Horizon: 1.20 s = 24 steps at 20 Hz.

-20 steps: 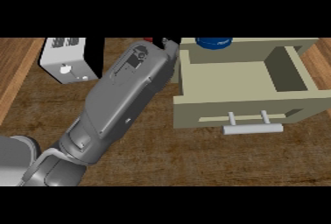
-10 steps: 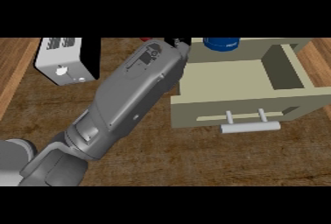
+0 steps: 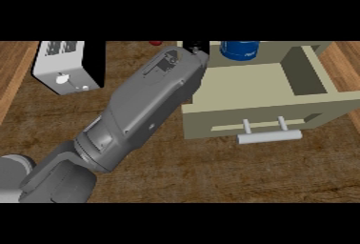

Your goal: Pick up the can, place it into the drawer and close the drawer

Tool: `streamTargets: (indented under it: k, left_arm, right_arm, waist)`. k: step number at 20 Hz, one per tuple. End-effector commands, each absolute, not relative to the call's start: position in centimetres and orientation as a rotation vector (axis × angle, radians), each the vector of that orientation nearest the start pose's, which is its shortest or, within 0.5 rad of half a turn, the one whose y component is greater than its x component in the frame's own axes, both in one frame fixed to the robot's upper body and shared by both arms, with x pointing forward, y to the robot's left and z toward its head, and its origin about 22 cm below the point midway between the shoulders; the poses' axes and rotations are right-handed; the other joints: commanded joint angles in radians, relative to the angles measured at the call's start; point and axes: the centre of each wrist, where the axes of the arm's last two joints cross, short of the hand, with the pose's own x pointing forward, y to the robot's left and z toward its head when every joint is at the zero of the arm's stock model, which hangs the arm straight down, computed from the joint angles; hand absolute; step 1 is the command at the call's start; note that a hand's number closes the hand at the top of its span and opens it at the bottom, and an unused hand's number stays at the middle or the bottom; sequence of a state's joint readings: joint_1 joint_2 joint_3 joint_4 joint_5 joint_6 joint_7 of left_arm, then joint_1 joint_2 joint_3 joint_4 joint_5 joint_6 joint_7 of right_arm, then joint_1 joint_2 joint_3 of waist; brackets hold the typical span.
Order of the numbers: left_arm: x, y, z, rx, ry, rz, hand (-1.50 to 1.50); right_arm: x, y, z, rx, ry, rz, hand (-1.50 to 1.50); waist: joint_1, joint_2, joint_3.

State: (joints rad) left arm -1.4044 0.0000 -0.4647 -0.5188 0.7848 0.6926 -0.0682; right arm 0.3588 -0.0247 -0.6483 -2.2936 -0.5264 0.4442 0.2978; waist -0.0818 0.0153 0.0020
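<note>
A blue can hangs upright in my left hand above the far end of the open beige drawer, its top cut off by the view's upper edge. The drawer's front carries a pale bar handle. My left forearm reaches up from the lower left to the drawer's far left corner. Of my left hand only a small black part shows there, just left of the can. My right hand shows nowhere.
A white and black appliance stands at the back left of the wooden counter. A small red thing peeks in at the top edge beside my wrist.
My left forearm has swung right and slightly farther, so the wrist now lies over the drawer's left wall. The can has moved with my arm, and the drawer has stayed where it was.
</note>
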Motion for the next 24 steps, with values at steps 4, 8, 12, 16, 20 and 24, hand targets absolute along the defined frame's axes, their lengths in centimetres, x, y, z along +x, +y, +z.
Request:
streamTargets:
  k: [4, 8, 12, 16, 20, 24]
  left_arm:
    - [42.1, -1.1, 17.2, 0.022, -1.645, 0.025, -1.50]
    - [42.2, -1.2, 17.2, 0.049, -1.628, 0.056, -1.50]
    - [42.2, -0.8, 16.2, 0.067, -1.629, 0.089, -1.50]
    - [42.4, -0.8, 16.4, 0.075, -1.644, 0.093, -1.50]
    - [42.2, -1.2, 17.0, 0.056, -1.659, 0.114, -1.50]
    - [41.9, -1.4, 16.9, 0.013, -1.688, 0.106, -1.50]
  right_arm:
    - [8.9, -35.4, 13.2, -0.106, -1.811, -0.090, -1.50]
    - [8.7, -34.4, 13.8, -0.101, -1.812, -0.080, -1.50]
    - [8.8, -35.0, 13.7, -0.097, -1.818, -0.086, -1.50]
    - [9.5, -35.3, 13.5, -0.108, -1.823, -0.092, -1.50]
    - [9.3, -35.1, 13.4, -0.115, -1.886, -0.036, -1.50]
    - [9.7, -36.0, 15.9, -0.363, -1.941, 0.184, -1.50]
  waist:
    - [-0.012, 0.003, 0.000]
    - [-0.017, 0.004, 0.000]
    - [-0.025, 0.006, 0.000]
    - [-0.020, 0.010, 0.000]
    - [-0.035, 0.010, 0.001]
    - [-0.003, 0.007, 0.000]
